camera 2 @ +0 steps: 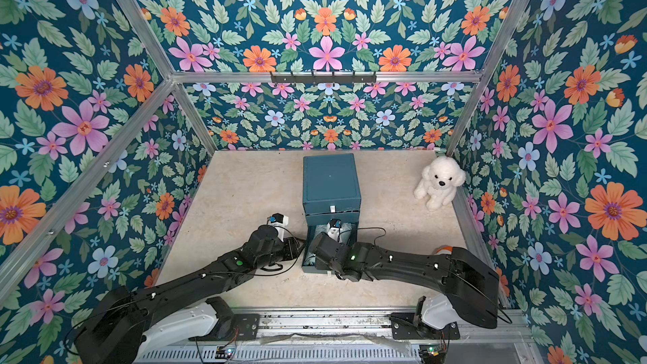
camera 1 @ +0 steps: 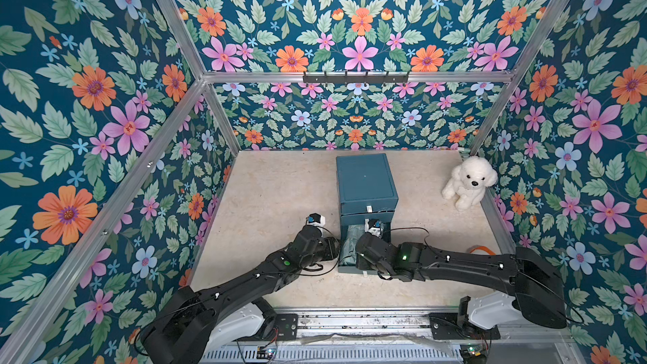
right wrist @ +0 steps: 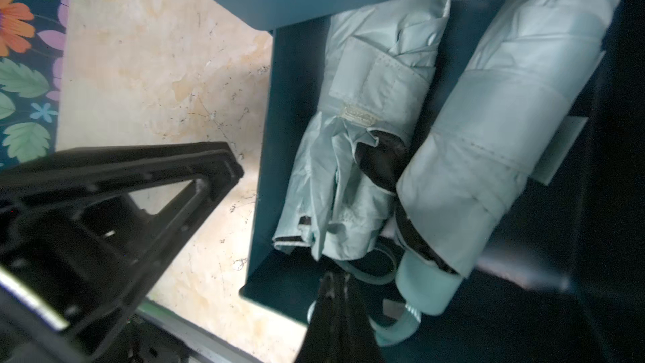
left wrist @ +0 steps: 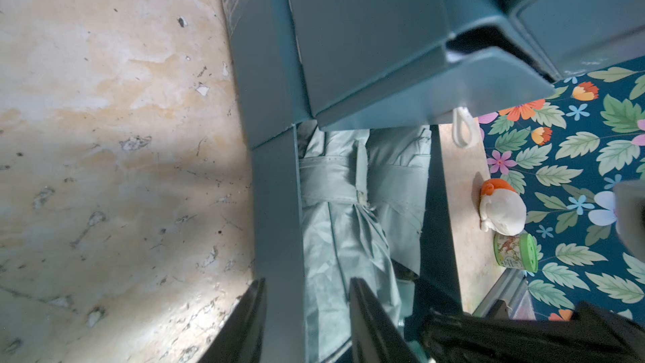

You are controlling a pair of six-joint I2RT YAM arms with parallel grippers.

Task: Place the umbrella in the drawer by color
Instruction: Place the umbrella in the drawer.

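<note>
1. Top views both show the right arm (camera 1: pixel 455 267) bent across from the right, its wrist over the pulled-out drawer (camera 1: pixel 345 268). The left arm (camera 1: pixel 252 278) reaches to the drawer's left side.
2. The right pincer (right wrist: pixel 335 309) is closed, with its tip at a pale strap loop (right wrist: pixel 370 275); whether it pinches the strap cannot be told. The left pincer (left wrist: pixel 307 282) stands open astride the drawer's side wall.
3. Both pale green and folded, the tightly rolled umbrella (right wrist: pixel 495 141) and the looser umbrella (right wrist: pixel 366 116) lie side by side inside the drawer.
4. The cabinet (camera 1: pixel 366 178) overhangs the drawer's far end. The plush dog (camera 1: pixel 469 182) sits well apart in the far right corner of the surface (camera 1: pixel 280 187).
</note>
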